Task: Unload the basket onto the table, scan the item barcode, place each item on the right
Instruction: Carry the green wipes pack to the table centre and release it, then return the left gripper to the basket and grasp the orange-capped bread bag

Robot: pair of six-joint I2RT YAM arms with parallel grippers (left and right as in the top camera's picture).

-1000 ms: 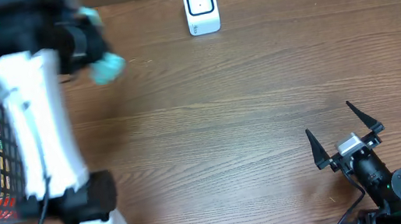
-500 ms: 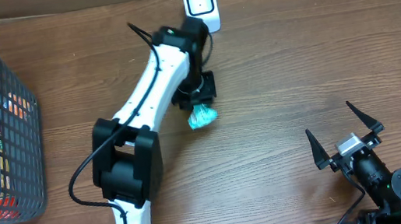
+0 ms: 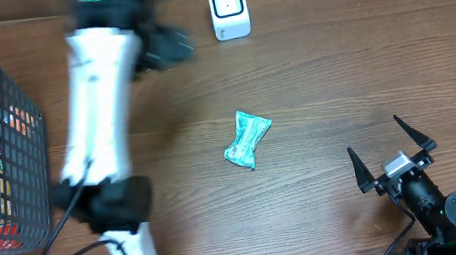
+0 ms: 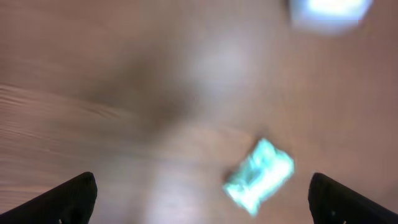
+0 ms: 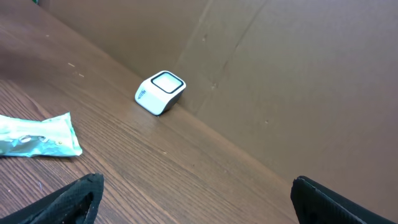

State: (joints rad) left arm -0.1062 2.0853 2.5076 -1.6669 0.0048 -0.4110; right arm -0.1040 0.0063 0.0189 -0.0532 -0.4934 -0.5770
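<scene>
I'm watching the packet [image 3: 247,138] lying flat on the table [image 3: 336,68], below the scanner [image 3: 228,8] and well apart from it, with nothing touching it. My left gripper [image 4: 202,196] is hanging spread wide and empty, its arm blurring near the far edge. The right gripper [image 3: 373,136] is sitting spread at the near edge. I'm judging the scan as not done, since no barcode is showing. Next I'm needing a pinch on the packet, then a lift turning its printed face toward the scanner window.

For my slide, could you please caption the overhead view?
Teal packet lies on the wooden table, apart from the white scanner.
</scene>
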